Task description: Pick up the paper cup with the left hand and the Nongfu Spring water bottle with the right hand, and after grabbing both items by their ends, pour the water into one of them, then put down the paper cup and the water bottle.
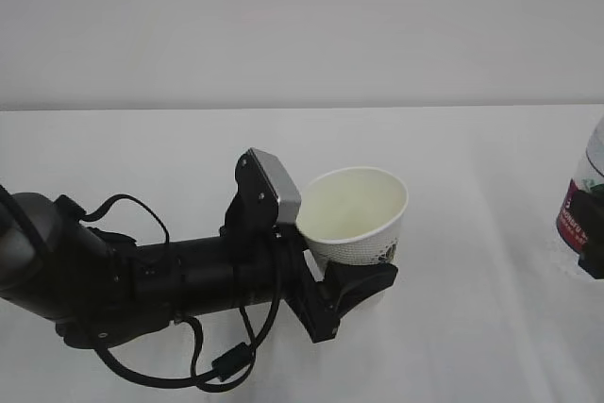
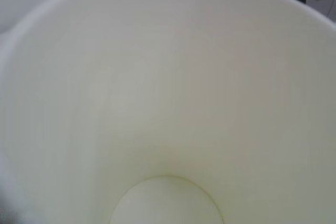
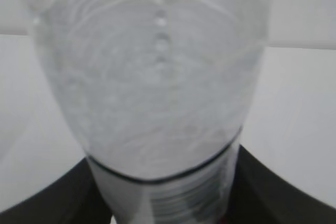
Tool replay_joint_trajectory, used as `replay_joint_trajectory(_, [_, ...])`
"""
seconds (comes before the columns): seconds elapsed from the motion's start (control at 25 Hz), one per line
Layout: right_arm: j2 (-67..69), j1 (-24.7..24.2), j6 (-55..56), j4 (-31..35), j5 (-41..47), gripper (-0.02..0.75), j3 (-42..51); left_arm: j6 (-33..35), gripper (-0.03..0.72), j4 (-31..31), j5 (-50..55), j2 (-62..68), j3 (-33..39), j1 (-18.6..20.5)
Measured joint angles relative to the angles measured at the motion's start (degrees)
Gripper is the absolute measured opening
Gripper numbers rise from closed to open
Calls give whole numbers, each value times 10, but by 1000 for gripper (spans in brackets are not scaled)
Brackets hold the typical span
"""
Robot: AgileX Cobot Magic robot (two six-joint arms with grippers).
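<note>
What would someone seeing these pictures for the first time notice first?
The eye lands on the paper cup at the middle of the white table, tilted and clamped low down by the left hand, its cream inside empty. Next comes the Nongfu Spring water bottle with its red label, cut off at the far right edge. The right wrist view is filled by that clear bottle, gripped by the right hand.

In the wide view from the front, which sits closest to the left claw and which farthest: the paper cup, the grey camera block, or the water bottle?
1. The paper cup: clamped in the left gripper, touching it.
2. The grey camera block: just behind, on the wrist.
3. The water bottle: far off at the right edge.
</note>
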Motion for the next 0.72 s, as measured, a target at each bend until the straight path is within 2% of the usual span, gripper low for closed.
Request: replay_joint_trajectory(0.72, [-90,0,24,0,96,417,4,-18,548,0,28,0,-22,-40])
